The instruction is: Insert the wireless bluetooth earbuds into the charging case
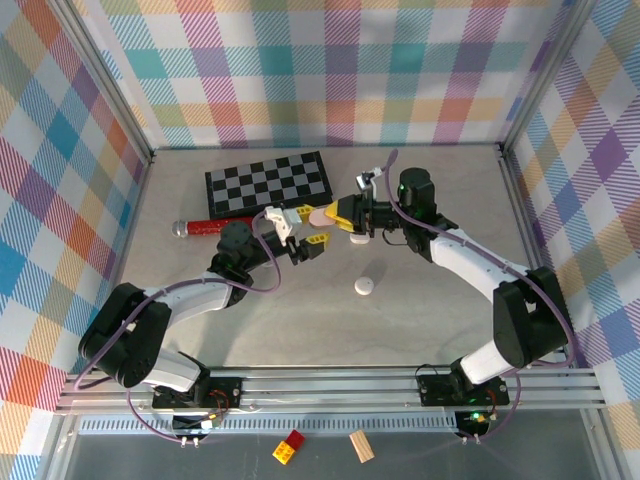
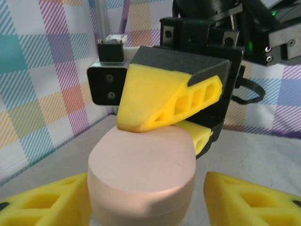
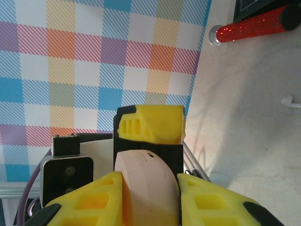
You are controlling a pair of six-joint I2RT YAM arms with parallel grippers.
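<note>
Right gripper (image 1: 347,214): pinching the pink charging case (image 2: 141,165) between its yellow fingers.
Left gripper (image 1: 300,230): spread, one finger on each side of the case.
Earbud (image 3: 291,100): white, on bare table (image 1: 450,180), near red glitter tube (image 3: 254,26).
Room: chessboard (image 1: 268,183) just behind; walls well apart.

I see bright, even, diffuse light from above; faint soft shadows on the table (image 1: 420,330); wrist close-ups slightly soft at the bottom edges, top view sharp
</note>
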